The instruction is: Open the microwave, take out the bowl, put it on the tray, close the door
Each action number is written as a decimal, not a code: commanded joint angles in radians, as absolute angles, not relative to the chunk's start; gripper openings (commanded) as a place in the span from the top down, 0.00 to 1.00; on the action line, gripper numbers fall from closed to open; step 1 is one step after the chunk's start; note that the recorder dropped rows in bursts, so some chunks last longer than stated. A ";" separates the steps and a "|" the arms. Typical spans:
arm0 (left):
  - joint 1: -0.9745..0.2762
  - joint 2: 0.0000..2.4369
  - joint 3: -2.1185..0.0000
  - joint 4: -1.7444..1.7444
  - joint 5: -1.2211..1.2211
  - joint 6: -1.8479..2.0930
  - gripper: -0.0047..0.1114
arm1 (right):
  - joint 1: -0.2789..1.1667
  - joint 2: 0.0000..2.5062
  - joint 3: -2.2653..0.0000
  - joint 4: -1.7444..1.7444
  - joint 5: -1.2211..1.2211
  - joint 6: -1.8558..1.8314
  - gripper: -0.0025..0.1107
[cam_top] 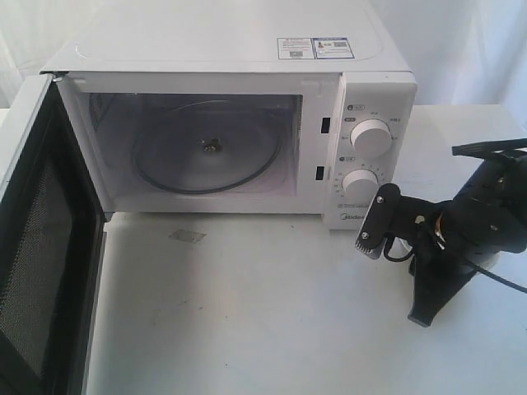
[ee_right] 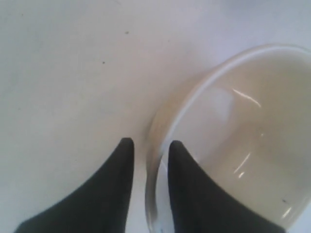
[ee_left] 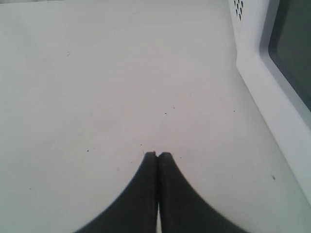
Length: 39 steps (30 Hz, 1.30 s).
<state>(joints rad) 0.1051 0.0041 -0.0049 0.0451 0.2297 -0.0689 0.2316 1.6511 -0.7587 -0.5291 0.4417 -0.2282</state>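
Observation:
The white microwave stands with its door swung wide to the left, mesh inner face showing. Only the glass turntable lies inside. The cream bowl shows in the right wrist view; my right gripper is open around its rim, one finger inside and one outside. In the exterior view the right arm is to the right of the knobs and hides the bowl. My left gripper is shut on nothing above the table, beside the door's outer face. No tray is in view.
The white table runs in front of the microwave, with a small grey patch near the cavity. Two round knobs sit on the right panel, close to the right arm. The open door juts over the table's left side.

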 commanded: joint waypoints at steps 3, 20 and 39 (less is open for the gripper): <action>0.106 0.000 0.000 0.037 0.232 -0.070 0.96 | 0.228 1.608 -0.766 -0.527 0.413 -0.230 0.72; 0.106 0.000 0.000 0.037 0.232 -0.070 0.96 | 0.228 1.272 -0.766 -0.508 0.404 -0.201 0.70; 0.106 0.000 0.000 0.037 0.232 -0.070 0.96 | 0.228 0.897 -0.766 -0.322 0.491 0.049 0.91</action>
